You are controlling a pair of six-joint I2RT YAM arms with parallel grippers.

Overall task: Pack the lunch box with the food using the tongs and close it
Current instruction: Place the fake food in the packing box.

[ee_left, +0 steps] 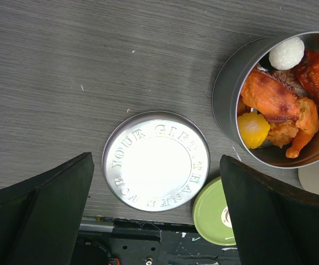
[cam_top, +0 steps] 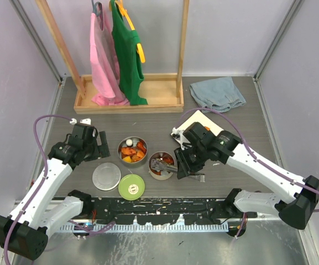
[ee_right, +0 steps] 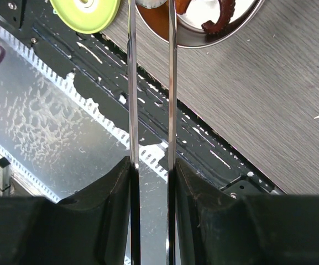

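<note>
The lunch box is two round steel tins. The left tin (cam_top: 132, 150) (ee_left: 231, 88) holds orange, red and white food (ee_left: 281, 99). The right tin (cam_top: 161, 165) (ee_right: 225, 36) holds dark brown and red food (ee_right: 220, 16). The flat steel lid (cam_top: 106, 175) (ee_left: 156, 160) and the lime-green lid (cam_top: 131, 186) (ee_left: 214, 212) (ee_right: 87, 11) lie on the table in front. My right gripper (cam_top: 182, 164) (ee_right: 151, 176) is shut on the silver tongs (ee_right: 131, 83), whose tips reach into the right tin. My left gripper (cam_top: 99, 144) (ee_left: 156, 221) hangs open above the steel lid.
A white plate (cam_top: 195, 117) lies behind the right arm, with an orange piece (cam_top: 207, 128) on it. A blue-grey cloth (cam_top: 219, 93) lies at the back right. A wooden rack (cam_top: 129, 99) with pink and green garments stands at the back.
</note>
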